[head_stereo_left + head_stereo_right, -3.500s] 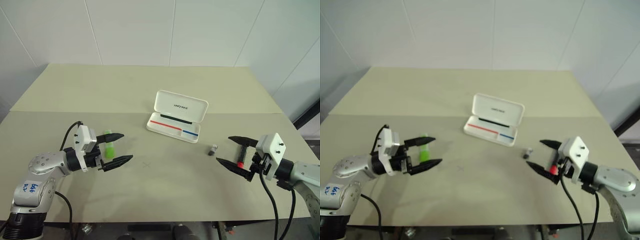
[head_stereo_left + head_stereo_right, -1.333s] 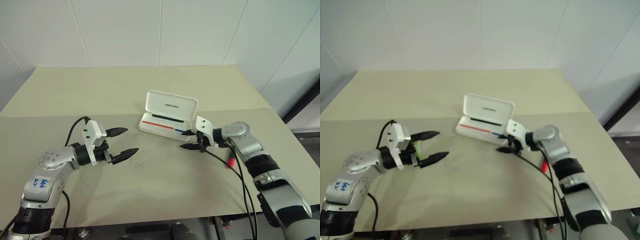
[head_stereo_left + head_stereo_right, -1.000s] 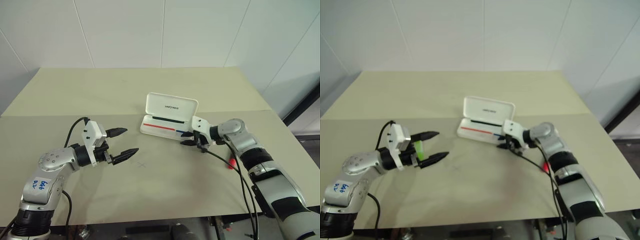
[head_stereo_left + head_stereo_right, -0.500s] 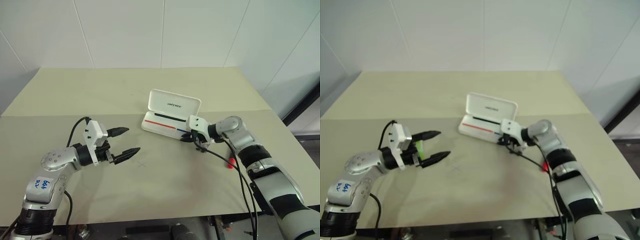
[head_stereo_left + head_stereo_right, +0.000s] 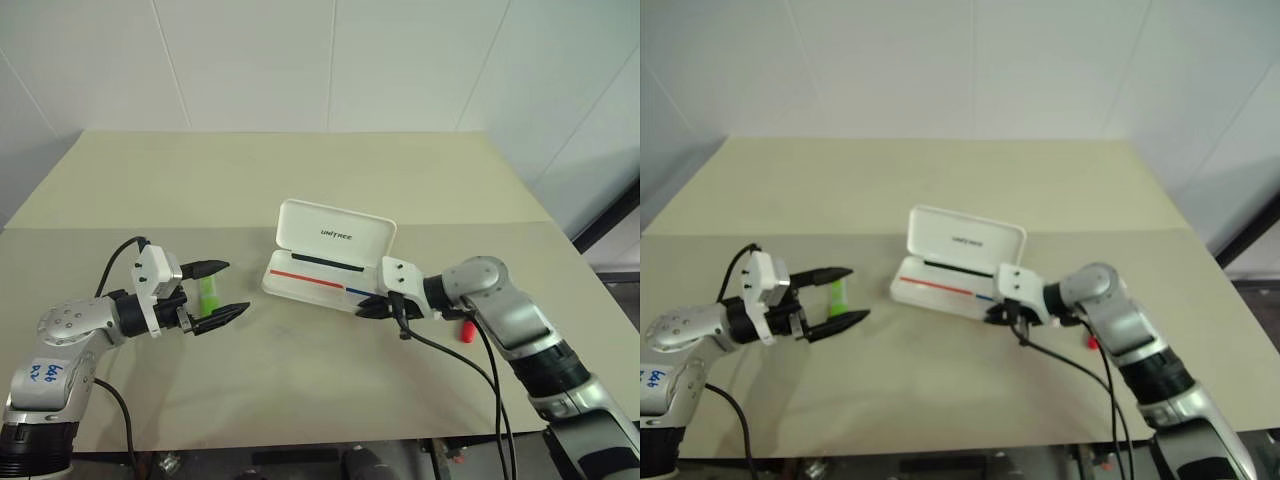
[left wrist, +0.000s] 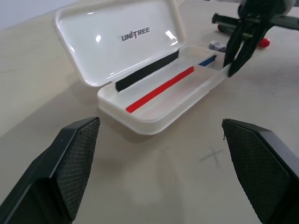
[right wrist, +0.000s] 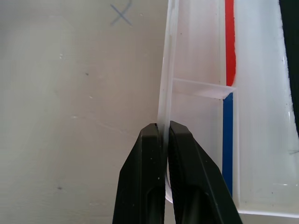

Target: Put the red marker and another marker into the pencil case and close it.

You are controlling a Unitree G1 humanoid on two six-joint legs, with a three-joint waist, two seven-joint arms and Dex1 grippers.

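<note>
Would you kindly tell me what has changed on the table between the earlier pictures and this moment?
The right tool left the red marker lying on the table, crossed to the open pencil case, shut on its front wall and dragged the case toward the robot. The left tool remains open and empty beside the green marker, which lies untouched.

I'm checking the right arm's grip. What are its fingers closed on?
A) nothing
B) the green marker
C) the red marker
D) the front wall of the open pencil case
D: the right gripper pinches the thin front wall of the open pencil case between its fingers.
</note>
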